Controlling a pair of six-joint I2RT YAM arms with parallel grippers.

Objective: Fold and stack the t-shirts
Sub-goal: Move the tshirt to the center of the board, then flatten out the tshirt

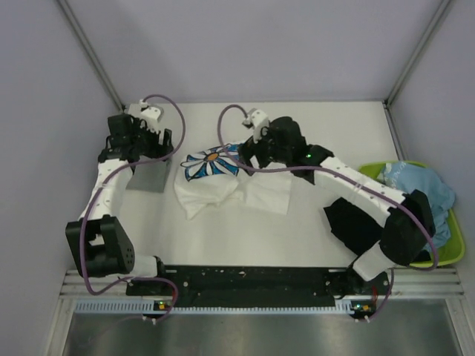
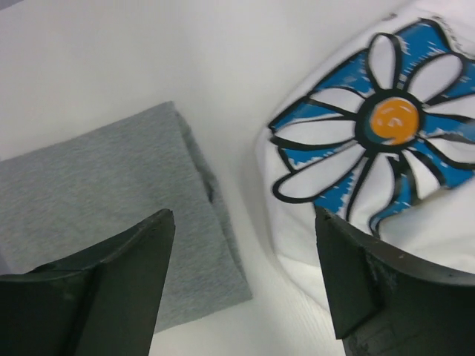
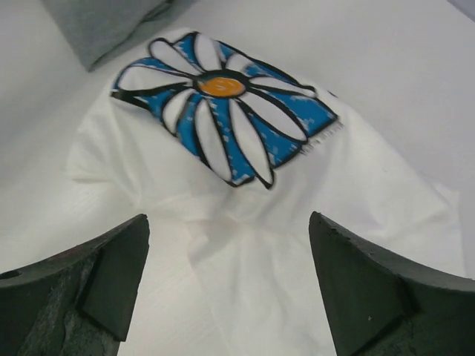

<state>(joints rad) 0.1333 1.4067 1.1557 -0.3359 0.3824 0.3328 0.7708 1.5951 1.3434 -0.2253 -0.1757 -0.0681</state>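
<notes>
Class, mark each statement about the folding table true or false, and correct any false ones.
1. The grey t-shirt lies folded beside the white flower t-shirt. True.
2. The left gripper is shut on the grey t-shirt. False: it is open and holds nothing.
3. The light blue t-shirt lies in the lime-green tray. True.
4. The flower's centre is red. False: it is orange.
5. The right gripper is open above the white flower t-shirt. True.

Folded t-shirt (image 1: 148, 176) just left of the flower t-shirt (image 1: 211, 174) — far right, tray (image 1: 454, 248) with 1 loose t-shirt (image 1: 419, 185) in it
</notes>
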